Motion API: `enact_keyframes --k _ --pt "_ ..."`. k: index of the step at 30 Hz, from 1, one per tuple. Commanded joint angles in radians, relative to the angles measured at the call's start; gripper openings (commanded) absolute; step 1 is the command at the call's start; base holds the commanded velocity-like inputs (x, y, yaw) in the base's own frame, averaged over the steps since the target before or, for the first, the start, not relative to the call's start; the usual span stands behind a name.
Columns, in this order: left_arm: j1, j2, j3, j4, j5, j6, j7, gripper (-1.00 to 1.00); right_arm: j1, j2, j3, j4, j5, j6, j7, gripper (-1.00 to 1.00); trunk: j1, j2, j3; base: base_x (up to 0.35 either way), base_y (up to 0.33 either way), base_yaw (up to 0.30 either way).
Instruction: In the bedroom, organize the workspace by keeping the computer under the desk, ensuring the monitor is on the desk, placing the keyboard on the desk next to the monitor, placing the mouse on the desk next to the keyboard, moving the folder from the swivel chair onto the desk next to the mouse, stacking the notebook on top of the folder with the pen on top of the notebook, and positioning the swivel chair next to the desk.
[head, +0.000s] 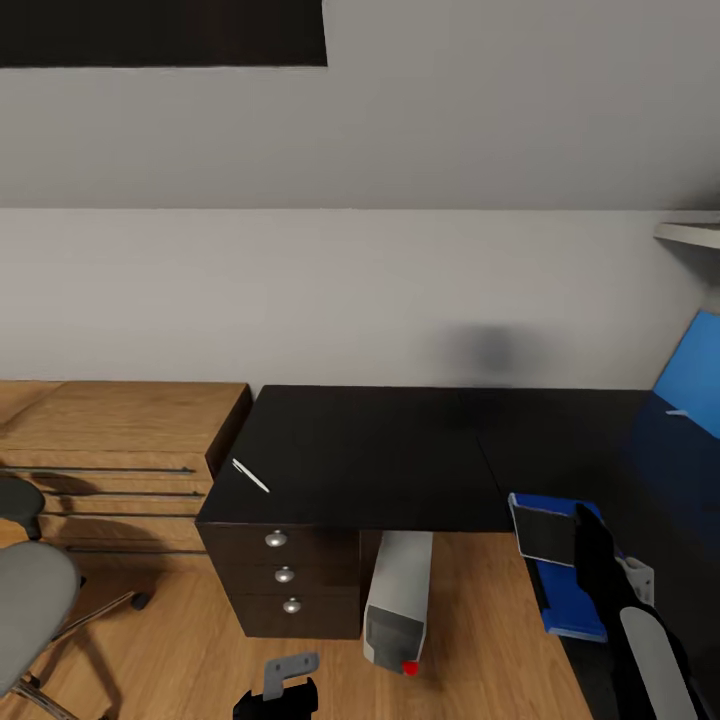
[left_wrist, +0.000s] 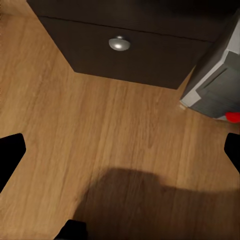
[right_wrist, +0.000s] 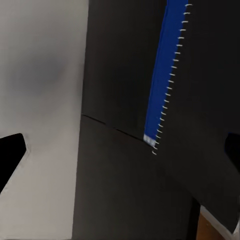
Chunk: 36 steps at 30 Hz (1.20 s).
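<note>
A glossy black L-shaped surface (head: 400, 450) stands against a pale sloped wall, with three round-knobbed drawers (head: 284, 575) at its left end. A thin white pen (head: 250, 475) lies near its front left corner. The silver-grey computer (head: 398, 598), red light showing, stands on the floor underneath, just beside the drawers. A bright blue folder (head: 565, 590) with a dark notebook (head: 548, 532) on it sits at the right pincer (head: 590, 545); whether that pincer grips them cannot be told. The left pincer (left_wrist: 120, 150) is spread wide, holding nothing, above the wood floor (left_wrist: 100, 145).
</note>
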Motion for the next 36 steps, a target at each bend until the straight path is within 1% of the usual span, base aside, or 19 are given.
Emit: enact_keyframes --k 1,7,11,12,14,15,19,22,25,26,27,28,32,33,36 --pt "-0.001 0.0 -0.002 -0.002 0.004 0.004 0.007 1.0 -0.001 0.003 -0.003 -0.014 -0.006 0.007 -0.005 1.0 -0.004 0.007 0.002 0.0 0.0 0.0" --pt "-0.001 0.0 -0.002 0.02 0.003 0.004 0.006 1.0 0.0 0.008 -0.002 -0.035 -0.008 0.006 -0.005 1.0 -0.027 0.049 0.021 0.0 0.0 0.0" --pt "-0.001 0.0 -0.002 0.026 0.003 0.004 0.006 1.0 0.001 0.01 0.0 -0.037 -0.008 0.049 0.005 1.0 -0.042 0.077 0.033 0.0 0.0 0.0" --pt "-0.001 0.0 -0.002 0.026 0.003 0.004 0.006 1.0 0.001 0.027 0.0 -0.04 -0.008 0.062 0.006 1.0 -0.046 0.084 0.037 0.0 0.0 0.0" --pt "-0.001 0.0 -0.002 0.026 0.004 0.004 0.006 1.0 0.001 0.04 0.0 -0.043 -0.007 0.064 0.006 1.0 -0.054 0.098 0.043 0.0 0.0 0.0" --pt "-0.001 0.0 -0.002 0.026 0.004 0.004 0.007 1.0 0.001 0.054 0.0 -0.047 -0.004 0.068 0.007 1.0 -0.054 0.098 0.043 0.0 0.0 0.177" --pt "-0.001 0.0 -0.001 0.026 0.004 0.004 0.007 1.0 0.001 0.056 0.0 -0.047 0.0 0.067 0.008 1.0 -0.054 0.098 0.045 0.0 0.0 0.204" --pt "-0.001 0.0 0.0 0.026 0.005 0.004 0.007 1.0 0.001 0.057 0.0 -0.048 0.011 0.067 0.008 1.0 -0.054 0.098 0.045 0.0 0.0 0.23" --pt "-0.001 0.0 0.005 0.039 0.006 0.004 0.007 1.0 0.003 0.058 0.0 -0.05 0.034 0.067 0.008 1.0 -0.054 0.098 0.046 0.0 0.0 0.241" --pt "-0.001 0.001 0.007 0.055 0.005 -0.011 0.007 1.0 0.012 0.068 0.011 -0.06 0.065 0.067 0.012 1.0 -0.054 0.098 0.046 0.013 0.018 0.246" --pt "-0.001 0.001 0.008 0.059 0.005 -0.023 0.007 1.0 0.016 0.073 0.018 -0.067 0.078 0.067 0.015 1.0 -0.054 0.098 0.046 0.037 0.052 0.247" --pt "-0.001 0.001 0.009 0.065 0.004 -0.046 0.007 1.0 0.025 0.081 0.03 -0.078 0.103 0.066 0.019 1.0 -0.054 0.098 0.046 0.101 0.133 0.202" --pt "-0.001 0.002 0.009 0.071 0.004 -0.076 0.007 1.0 0.043 0.091 0.05 -0.093 0.152 0.067 0.026 1.0 -0.054 0.098 0.046 0.153 0.19 0.119" --pt "-0.001 0.002 0.009 0.073 0.002 -0.087 0.007 1.0 0.051 0.095 0.073 -0.099 0.184 0.066 0.033 1.0 -0.054 0.098 0.046 0.211 0.237 0.042" --pt "-0.001 0.002 0.009 0.074 0.001 -0.094 0.007 1.0 0.057 0.098 0.103 -0.103 0.221 0.065 0.039 1.0 -0.054 0.098 0.046 0.229 0.242 0.024"
